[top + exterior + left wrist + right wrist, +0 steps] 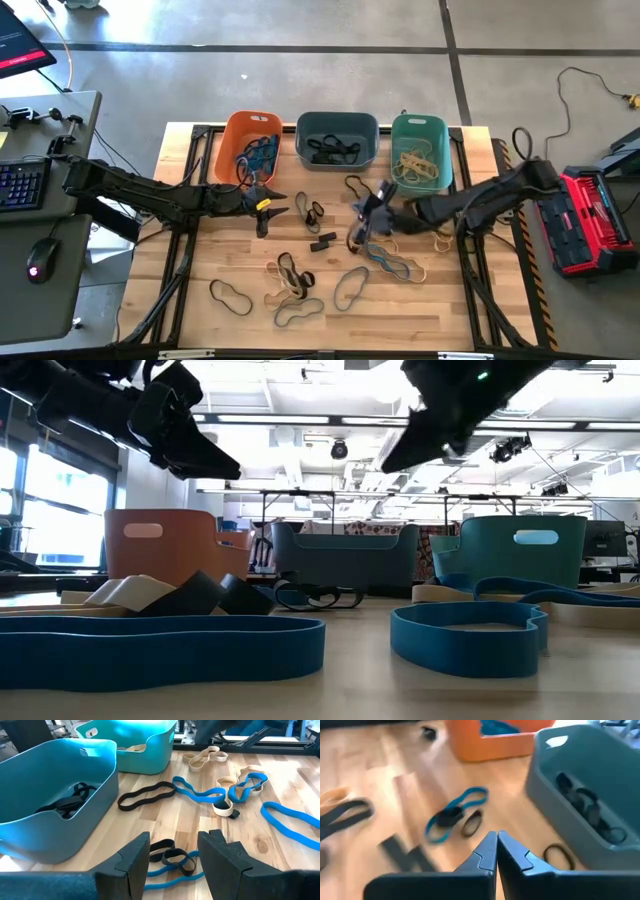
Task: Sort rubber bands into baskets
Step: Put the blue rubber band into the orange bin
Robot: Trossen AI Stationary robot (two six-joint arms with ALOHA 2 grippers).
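Left gripper point(268, 208) hovers with fingers partly open and empty, just in front of the orange plastic basket point(232, 140). Right gripper point(372, 212) hangs mid-table, fingers pinched together, holding nothing, below the slate blue-grey tub point(337, 125) and teal green tub point(420, 127). Blue, black and tan rubber bands point(290, 275) lie scattered across the wooden table point(200, 320), more sitting inside each basket.
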